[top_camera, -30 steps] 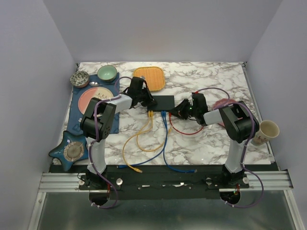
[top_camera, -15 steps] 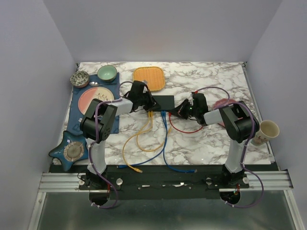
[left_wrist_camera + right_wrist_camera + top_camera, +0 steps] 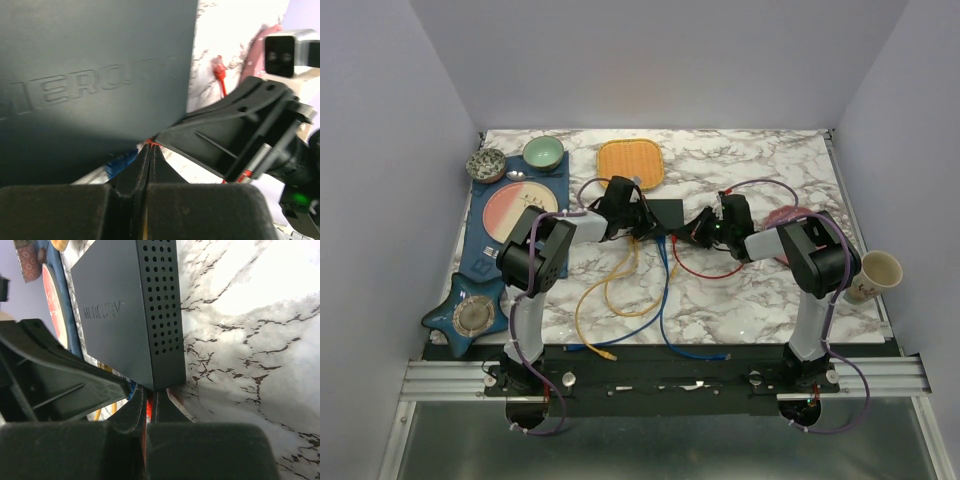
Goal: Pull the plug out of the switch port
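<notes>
The switch (image 3: pixel 668 211) is a flat matte-black box at mid table, with yellow, blue and red cables at its near edge. It fills the left wrist view (image 3: pixel 90 75) and shows with its vented side in the right wrist view (image 3: pixel 125 315). My right gripper (image 3: pixel 690 235) is at the switch's near right corner, shut (image 3: pixel 150 402) on the red plug (image 3: pixel 149 409) right under that corner. My left gripper (image 3: pixel 642 228) lies over the switch's near edge with its jaws pressed together (image 3: pixel 150 150), its tips next to the red plug (image 3: pixel 152 143) and the right gripper's finger (image 3: pixel 235 120).
The red cable (image 3: pixel 705 272) loops to the right; the yellow cable (image 3: pixel 590 300) and blue cable (image 3: pixel 665 300) trail toward the near edge. An orange mat (image 3: pixel 631 163) lies behind the switch. A blue placemat with a plate (image 3: pixel 515 205) and bowls is at the left, a paper cup (image 3: pixel 878 272) at the right.
My left gripper has moved right along the switch's near edge, close to the right gripper. The right gripper has not moved and stays on the red plug.
</notes>
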